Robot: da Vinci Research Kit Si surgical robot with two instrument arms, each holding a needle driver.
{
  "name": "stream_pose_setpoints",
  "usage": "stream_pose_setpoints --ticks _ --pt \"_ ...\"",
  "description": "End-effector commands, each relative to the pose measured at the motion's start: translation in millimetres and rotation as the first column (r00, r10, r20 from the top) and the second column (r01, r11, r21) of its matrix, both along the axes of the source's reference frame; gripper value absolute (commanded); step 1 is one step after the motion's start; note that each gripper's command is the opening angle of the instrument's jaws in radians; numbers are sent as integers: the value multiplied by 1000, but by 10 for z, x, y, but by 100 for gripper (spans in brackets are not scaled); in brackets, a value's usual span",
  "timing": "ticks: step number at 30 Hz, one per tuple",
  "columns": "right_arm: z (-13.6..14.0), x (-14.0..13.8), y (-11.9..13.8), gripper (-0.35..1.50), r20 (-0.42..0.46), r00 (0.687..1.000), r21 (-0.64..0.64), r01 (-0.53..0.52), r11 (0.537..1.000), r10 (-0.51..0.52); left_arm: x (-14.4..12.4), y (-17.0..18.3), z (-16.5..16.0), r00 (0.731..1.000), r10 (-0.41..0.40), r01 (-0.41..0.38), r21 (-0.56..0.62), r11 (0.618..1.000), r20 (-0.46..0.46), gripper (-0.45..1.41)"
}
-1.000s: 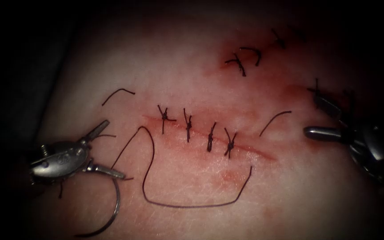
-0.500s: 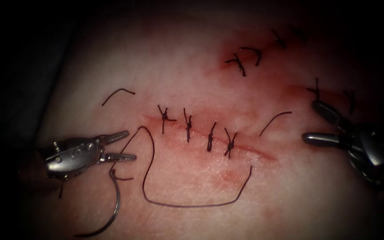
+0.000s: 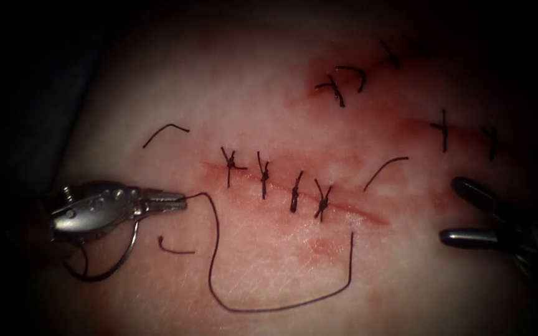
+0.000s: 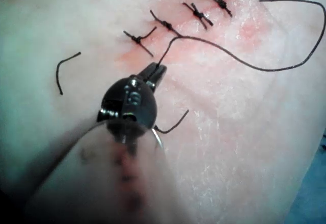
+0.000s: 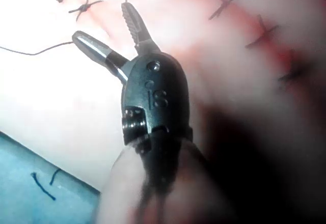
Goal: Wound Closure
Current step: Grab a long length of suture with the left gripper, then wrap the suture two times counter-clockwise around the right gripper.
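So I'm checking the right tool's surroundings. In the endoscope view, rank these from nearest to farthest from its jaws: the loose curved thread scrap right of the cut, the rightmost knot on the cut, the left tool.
Measured from the right tool, whose jaws are open and hold nothing:
1. Loose thread scrap, just right of the cut's end.
2. Rightmost knot, on the cut.
3. Left tool, far left, shut on the thread.

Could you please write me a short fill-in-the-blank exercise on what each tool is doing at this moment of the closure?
1. The left tool has its jaws shut on the ____.
2. The right tool has its jaws ____ and holds nothing.
3. The cut already carries ____ knotted stitches.
4. The needle curves beside the ____ tool, lying on the tissue, not in it.

Missing words: thread; open; four; left
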State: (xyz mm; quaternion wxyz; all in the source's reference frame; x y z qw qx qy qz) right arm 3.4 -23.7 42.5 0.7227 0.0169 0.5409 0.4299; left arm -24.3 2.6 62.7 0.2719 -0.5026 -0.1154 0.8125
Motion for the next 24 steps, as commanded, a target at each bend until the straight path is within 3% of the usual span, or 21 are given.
stream_pose_setpoints --ticks 1,5,6,7,9,11,13,16,19,24 --pt "-2 21 -10 115 13 999 -9 38 999 -38 -9 0 -7 1000 3 -3 -24 1000 24 -45" --pt "-10 60 -15 73 54 991 -22 124 992 -122 -22 7 -48 992 24 -16 -69 998 123 -45" --pt "-8 79 -13 -11 70 984 -32 169 985 -166 -29 11 -62 985 36 -22 -84 996 170 -45" --pt "-6 87 -12 -35 65 980 -30 188 982 -185 -34 13 -70 982 45 -26 -100 995 186 -45" --pt "6 110 -1 -35 100 967 -76 241 967 -233 -46 18 -80 976 58 -33 -121 992 210 -45" --pt "11 116 2 -35 113 963 -97 256 962 -245 -49 19 -82 974 64 -37 -127 991 219 -45" --pt "38 143 13 -35 148 939 -116 329 937 -312 -63 25 -81 967 75 -41 -144 989 242 -45" --pt "57 160 15 -35 155 924 -150 371 916 -349 -72 32 -78 963 81 -42 -154 987 256 -45" --pt "77 176 17 -35 104 919 -185 393 900 -380 -83 42 -74 957 84 -41 -157 987 277 -45" --pt "82 187 20 -35 16 926 -259 368 893 -377 -92 55 -61 963 88 -41 -183 982 255 -45"
